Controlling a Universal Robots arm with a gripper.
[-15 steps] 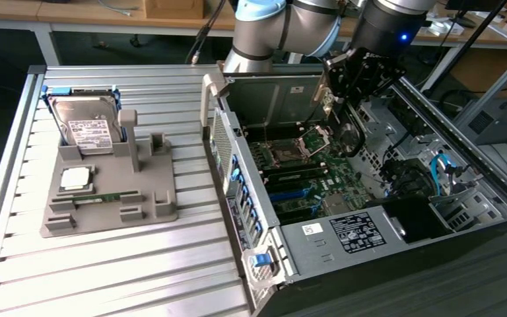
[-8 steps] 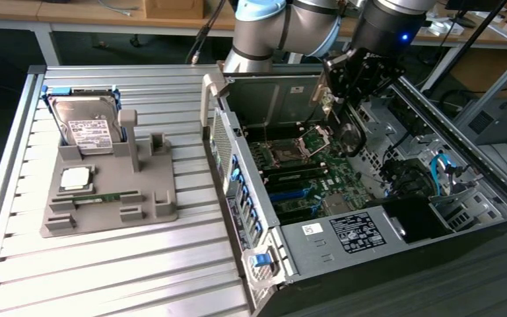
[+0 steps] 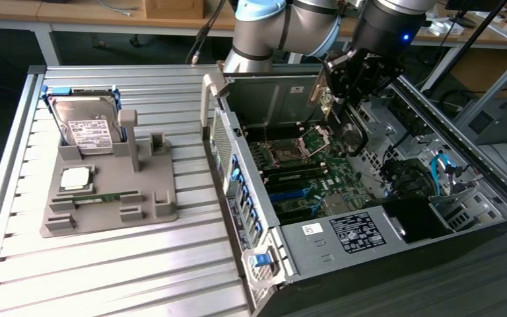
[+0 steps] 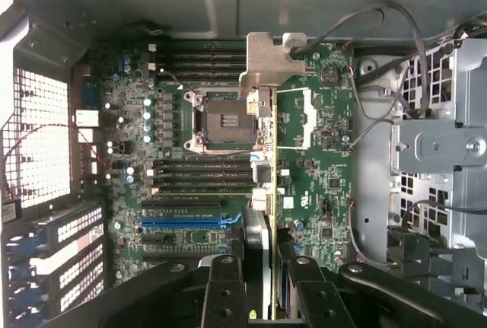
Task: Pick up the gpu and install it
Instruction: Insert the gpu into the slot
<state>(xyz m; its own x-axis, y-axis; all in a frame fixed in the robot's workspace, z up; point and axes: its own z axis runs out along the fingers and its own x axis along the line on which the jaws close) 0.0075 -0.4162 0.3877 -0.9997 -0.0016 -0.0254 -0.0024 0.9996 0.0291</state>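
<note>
My gripper point(image 3: 348, 92) hangs over the open computer case point(image 3: 236, 142), shut on the gpu point(image 3: 352, 135). The card hangs on edge below the fingers, its black round-fan cooler facing the exterior view's left and its green board edge toward the right. In the wrist view the gpu point(image 4: 259, 191) appears edge-on as a thin strip between the two black fingers point(image 4: 225, 290), with its silver metal bracket point(image 4: 270, 58) at the far end. It hovers above the green motherboard point(image 4: 327, 153), beside the empty processor socket point(image 4: 224, 119) and crosswise to the expansion slots point(image 4: 190, 221).
A grey fixture point(image 3: 113, 205) on the slatted table holds a silver hard drive point(image 3: 90, 129), a processor chip point(image 3: 76, 177) and a narrow memory stick point(image 3: 103, 197). Inside the case lie loose cables point(image 4: 365, 115), a blue cable point(image 3: 438, 165) and a metal drive cage point(image 4: 437, 145).
</note>
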